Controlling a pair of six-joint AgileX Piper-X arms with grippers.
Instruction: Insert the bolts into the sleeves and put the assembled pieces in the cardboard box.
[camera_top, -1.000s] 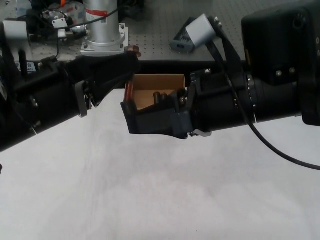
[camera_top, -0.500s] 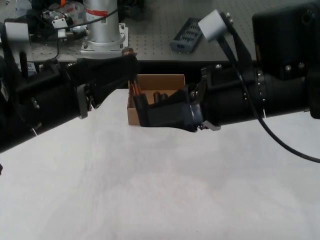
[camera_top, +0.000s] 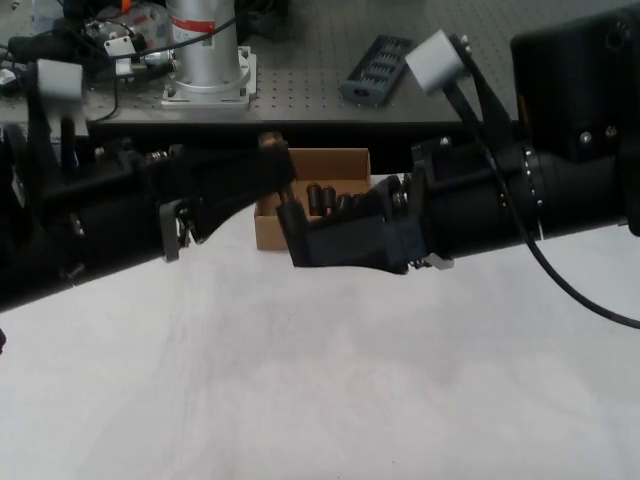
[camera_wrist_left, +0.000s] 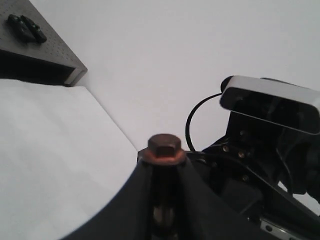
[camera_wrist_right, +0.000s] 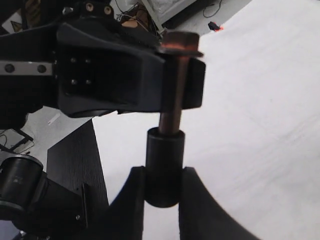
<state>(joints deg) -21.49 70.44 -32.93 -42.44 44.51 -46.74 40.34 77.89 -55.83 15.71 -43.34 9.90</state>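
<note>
White desk up front, perforated metal plate behind. Cardboard box at the desk's far edge between the arms, with several dark finished pieces inside.

Gripping the bolt in the left end effector, clamped on the shank just under the hex head, head up. Gripping the sleeve in the right end effector, clamped round its lower half, bore up. Held in the air close by the box, with the bolt tip at or just inside the sleeve mouth; cannot tell the depth.

Probably rigid metal on both, light, no give, so no tolerance for tilt: binds rather than bends. Smooth sleeve wall likely slippery under push load, so keep that hold low and square. Hold the bolt high on the shank, leaving the tip free.

Versus a second ago: lower on the left, with the bolt head down near box-rim level in the high view. Further toward its own side on the right, with only the left end of the box's front wall uncovered.
</note>
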